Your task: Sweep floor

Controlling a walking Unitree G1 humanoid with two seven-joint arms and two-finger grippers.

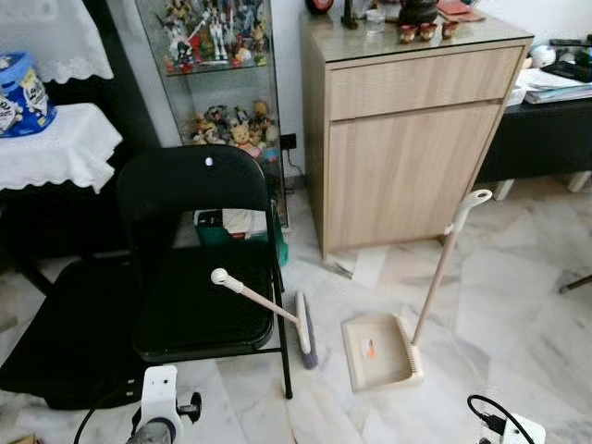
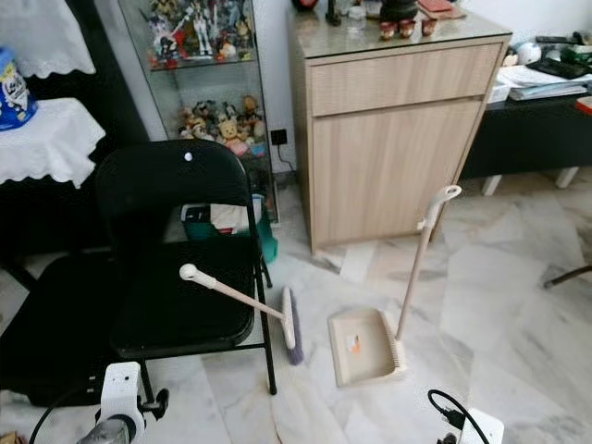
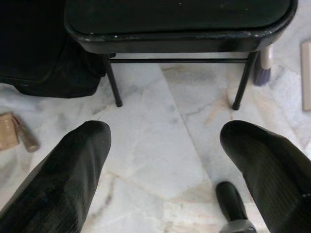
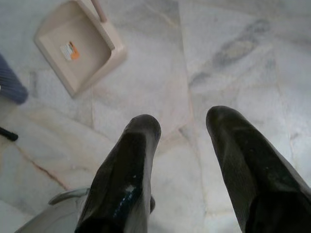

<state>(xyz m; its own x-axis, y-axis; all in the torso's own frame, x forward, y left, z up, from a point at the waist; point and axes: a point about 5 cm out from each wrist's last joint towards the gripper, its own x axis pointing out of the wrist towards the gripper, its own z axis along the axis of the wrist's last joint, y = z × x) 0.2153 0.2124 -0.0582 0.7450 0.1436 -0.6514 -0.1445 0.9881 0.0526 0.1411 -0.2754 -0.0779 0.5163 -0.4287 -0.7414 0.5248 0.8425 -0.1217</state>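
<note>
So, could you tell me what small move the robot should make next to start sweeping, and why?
Probably reach the left pincer toward the broom. Both pincers are open and empty above the floor; the broom leans with its handle over the black chair, nearest that arm, and the dustpan stands beside its bristles.

Beige dustpan (image 1: 381, 350), orange label inside. Black chair (image 1: 199, 268). Grey-veined white marble floor (image 1: 518, 314). Light wood-grain cabinet (image 1: 407, 139) at 12 o'clock.
</note>
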